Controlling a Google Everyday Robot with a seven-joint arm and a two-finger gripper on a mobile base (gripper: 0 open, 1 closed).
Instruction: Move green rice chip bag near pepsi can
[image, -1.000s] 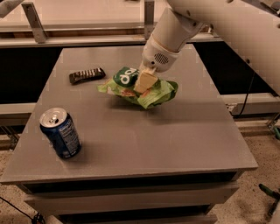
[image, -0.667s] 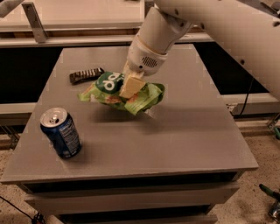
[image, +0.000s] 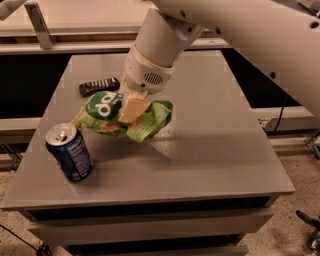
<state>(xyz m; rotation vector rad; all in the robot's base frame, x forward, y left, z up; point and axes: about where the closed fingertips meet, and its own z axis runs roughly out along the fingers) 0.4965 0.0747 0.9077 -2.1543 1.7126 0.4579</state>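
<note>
The green rice chip bag is a crinkly light-green pouch with white lettering on a dark-green patch. It hangs tilted above the grey table, left of the middle. My gripper comes down from the white arm at the top and is opening at the bag's middle, one cream finger lying across it. The pepsi can, blue with a silver top, stands upright near the table's front left corner, just below and left of the bag, its top meeting the bag's left tip in the view.
A small dark ridged bar lies on the table at the back left, behind the bag. The white arm crosses the upper right of the view. A lower shelf edge runs under the table's front. Floor shows at the right.
My gripper has carried the bag left and toward the front of the table, from near the middle to close beside the can. The can and the bar have not moved.
</note>
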